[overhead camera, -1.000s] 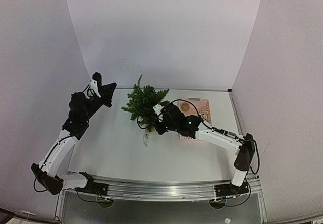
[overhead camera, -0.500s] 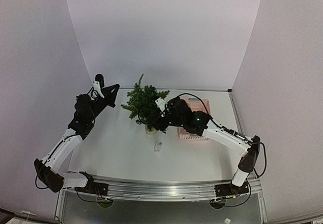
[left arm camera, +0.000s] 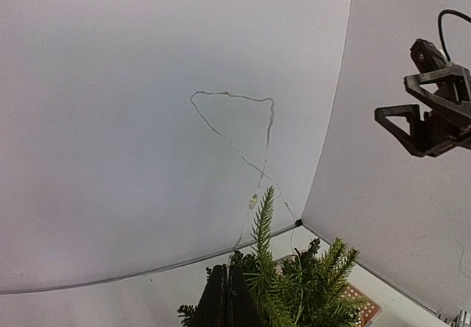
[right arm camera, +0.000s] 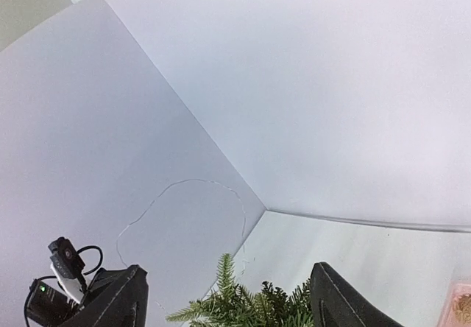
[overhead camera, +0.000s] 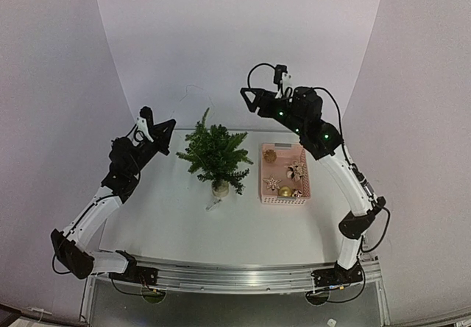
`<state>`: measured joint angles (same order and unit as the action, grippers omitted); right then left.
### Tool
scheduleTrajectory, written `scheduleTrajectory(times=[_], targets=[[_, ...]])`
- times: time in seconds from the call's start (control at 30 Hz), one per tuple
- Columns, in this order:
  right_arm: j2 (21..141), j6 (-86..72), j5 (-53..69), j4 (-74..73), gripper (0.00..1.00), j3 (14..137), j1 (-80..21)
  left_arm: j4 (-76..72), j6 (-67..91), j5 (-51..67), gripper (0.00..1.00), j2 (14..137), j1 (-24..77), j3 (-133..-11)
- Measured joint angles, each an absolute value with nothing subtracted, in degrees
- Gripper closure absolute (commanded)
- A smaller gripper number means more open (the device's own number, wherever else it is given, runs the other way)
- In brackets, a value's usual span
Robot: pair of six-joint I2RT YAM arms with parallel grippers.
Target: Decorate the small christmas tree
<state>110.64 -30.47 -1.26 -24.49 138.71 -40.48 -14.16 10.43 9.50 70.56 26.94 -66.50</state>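
Centre of table [overhead camera: 165, 220]: one small christmas tree [overhead camera: 215, 152], upright in its pale pot. One pink basket [overhead camera: 284, 202] stands near its right side, not touching it. The basket holds at least four small ornaments [overhead camera: 285, 191] (two look like gold balls). One small white item [overhead camera: 213, 206] lies on the table just in front of the pot. Left gripper [overhead camera: 166, 129] sits left of the tree, fingers pressed together, pinching one thin wire [left arm camera: 234, 96] that loops above the treetop. Right gripper [overhead camera: 251, 99] hangs high, up and right of the tree, jaws spread, holding nothing.
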Motion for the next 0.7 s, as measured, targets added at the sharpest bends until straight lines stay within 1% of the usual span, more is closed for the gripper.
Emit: scheduleTrajectory(times=[0.07,0.1,0.2,0.33,0.5,0.6,0.7], targets=[[115.6,-32.5,0.5,-24.4,0.39,143.8,-39.9,-15.6,10.4,9.8,1.0,71.5,26.9,-66.5],[118.2,-33.6,1.7,-24.2,0.47,146.0,-39.7,-16.2,10.4,10.0,1.0,72.0,26.9,-66.5],[125.7,-37.2,7.0,-23.4,0.53,151.1,-39.0,-17.3,10.5,10.7,1.0,73.3,26.9,-66.5],[131.3,-40.9,13.8,-22.4,0.59,151.1,-38.2,-18.1,10.6,11.2,1.0,74.2,26.9,-66.5],[131.7,-44.0,19.2,-18.6,0.6,146.6,-37.7,-18.6,10.8,12.2,1.0,74.3,26.9,-66.5],[131.7,-45.6,21.5,-16.6,0.6,146.1,-37.8,-19.0,11.0,12.4,1.0,74.5,26.9,-66.5],[131.7,-47.1,23.4,-13.8,0.63,146.1,-37.8,-19.4,11.0,12.7,1.0,74.7,26.9,-66.5]])
